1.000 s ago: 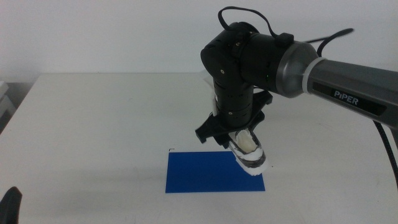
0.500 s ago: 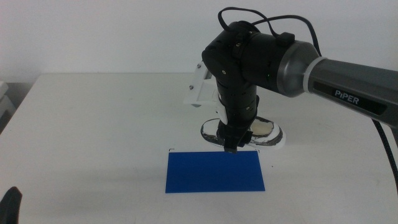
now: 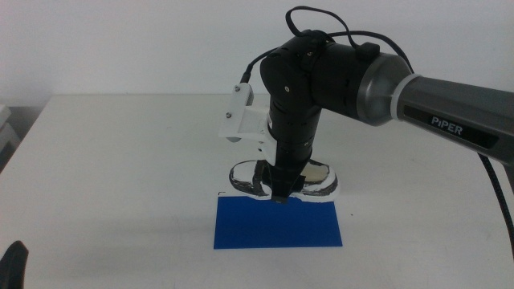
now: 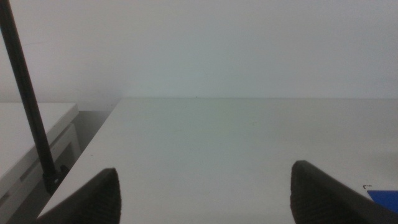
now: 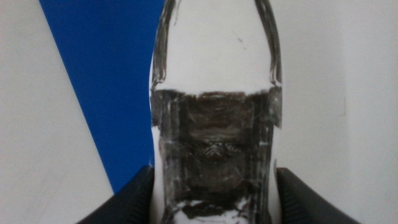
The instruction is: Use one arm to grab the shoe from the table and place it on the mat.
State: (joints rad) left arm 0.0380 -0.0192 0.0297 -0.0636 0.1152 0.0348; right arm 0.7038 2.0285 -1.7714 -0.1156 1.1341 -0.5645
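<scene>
The shoe (image 3: 315, 181), white with black-grey mottled patches, lies sideways in the middle view, right at the far edge of the blue mat (image 3: 277, 226). My right gripper (image 3: 280, 191) comes down from above and is shut on its middle. In the right wrist view the shoe (image 5: 214, 124) fills the space between the two jaws, with the mat (image 5: 106, 81) beneath and beside it. Whether the sole touches the mat I cannot tell. The left gripper (image 3: 14, 265) waits at the table's near left corner, and its own view shows it open (image 4: 208, 199) with nothing between the jaws.
The white table (image 3: 120, 160) extends around the mat. A small black corner mark (image 3: 222, 193) sits by the mat's far left corner. A white attachment (image 3: 241, 120) sticks out from the right arm's wrist. A dark pole (image 4: 28, 106) stands beyond the table's left edge.
The right wrist has turned, swinging the shoe from heel toward the camera to lying sideways. The shoe has shifted left and now sits along the mat's far edge. The left gripper has not moved.
</scene>
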